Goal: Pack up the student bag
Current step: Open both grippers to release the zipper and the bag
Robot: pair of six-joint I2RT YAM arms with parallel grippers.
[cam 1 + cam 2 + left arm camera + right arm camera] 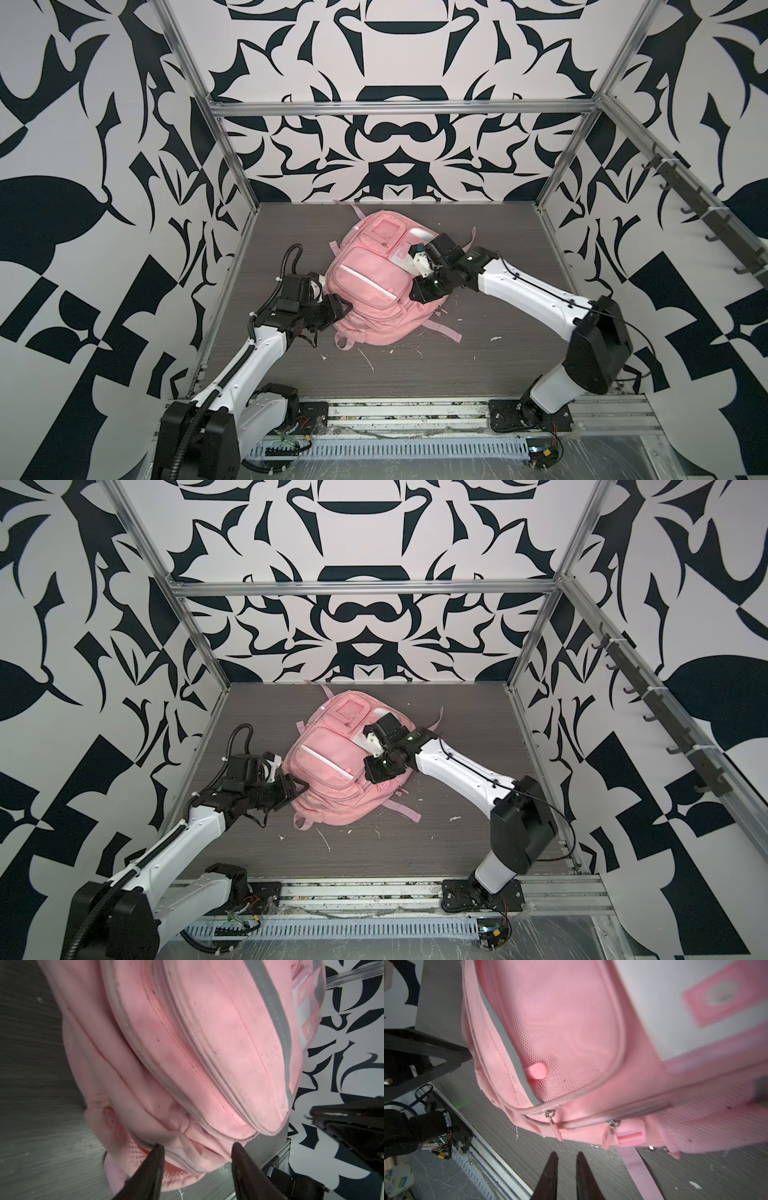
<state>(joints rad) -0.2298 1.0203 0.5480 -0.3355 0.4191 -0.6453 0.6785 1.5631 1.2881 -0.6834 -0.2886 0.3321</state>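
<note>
pink bag (365, 303) (328, 787) flat on the grey table (291, 374), front pockets up, in both top views sitting mid-table with both arms reaching in from its near side. left gripper (197, 1147) at the bag's left near edge: fingers (153, 1167) clearly apart, tips just touching the cloth by a zip seam, a fold of pink fabric lying across the gap, nothing pinched. same gripper in a top view (347, 308) pressed up against the bag's left side. right gripper (567, 1154) just off the bag's right near edge, over bare table: fingers (550, 1174) nearly together, thin gap only, table grain showing through it, nothing held. apart from the bag, not touching. two zip pulls (551, 1116) on the bag's side just ahead of those tips. pink strap (639, 1174) trailing from the bag across the table, beside the right fingers. grey reflective strip (370, 282) running diagonally over the bag's big front pocket. mesh pocket (571, 1028) facing the right wrist camera. from above, right fingertips hidden under the wrist hanging over the bag's right side. white scraps (368, 361) scattered on the table on the bag's near side. wrist views slightly blurred.
</note>
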